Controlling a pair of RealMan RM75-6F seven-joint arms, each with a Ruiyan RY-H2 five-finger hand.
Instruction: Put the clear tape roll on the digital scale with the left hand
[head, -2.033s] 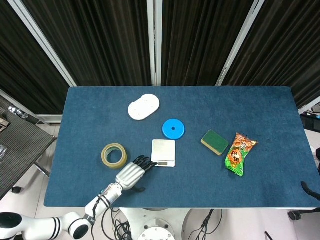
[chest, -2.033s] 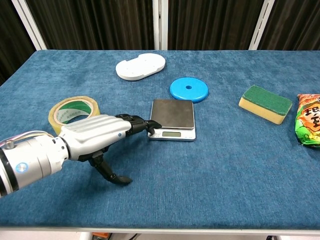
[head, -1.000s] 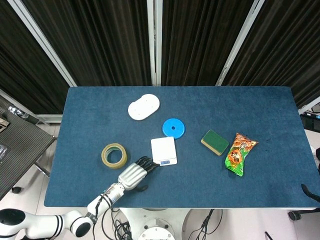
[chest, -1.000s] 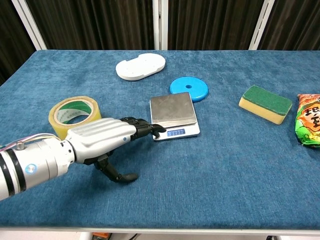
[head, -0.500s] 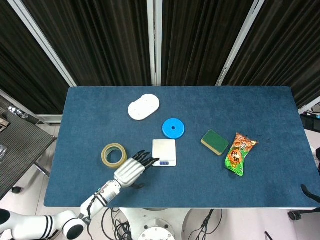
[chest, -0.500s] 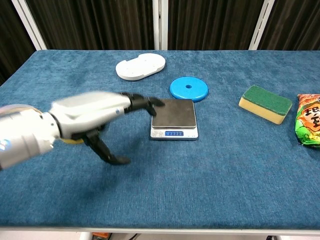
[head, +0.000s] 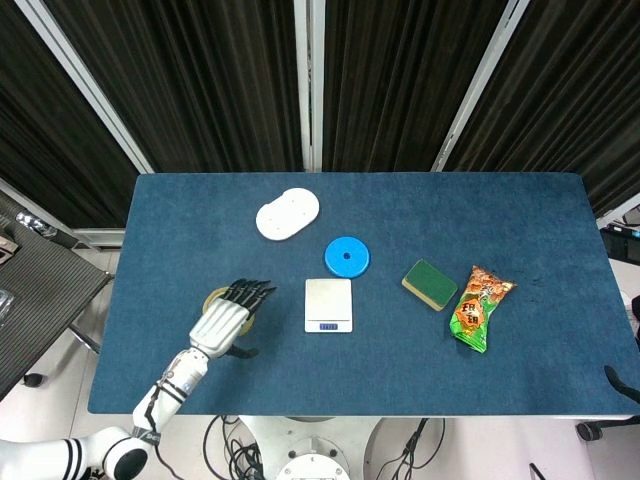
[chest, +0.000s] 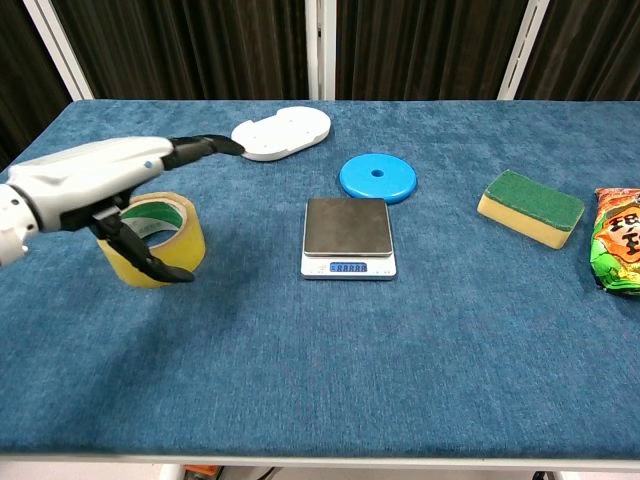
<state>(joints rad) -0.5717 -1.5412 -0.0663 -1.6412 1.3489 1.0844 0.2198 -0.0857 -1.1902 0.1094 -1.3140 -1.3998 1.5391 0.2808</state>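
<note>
The clear tape roll (chest: 162, 245), yellowish with a green core, stands on the blue table left of the digital scale (chest: 346, 236). In the head view most of the tape roll (head: 214, 297) is covered by my left hand. My left hand (chest: 105, 180) hovers open above the roll, fingers stretched toward the back, thumb hanging down in front of the roll. The same left hand (head: 224, 317) shows left of the scale (head: 328, 304) in the head view. The scale's platform is bare and its display is lit. My right hand shows only in part, at the right edge of the head view.
A white oval plate (chest: 281, 133) lies at the back, a blue disc (chest: 377, 178) just behind the scale. A green-and-yellow sponge (chest: 530, 206) and a snack packet (chest: 618, 254) lie to the right.
My left hand has drawn back from the scale's front left corner and swung left, rising over the tape roll. The scale shifted slightly, its display lit, and it now sits straight.
</note>
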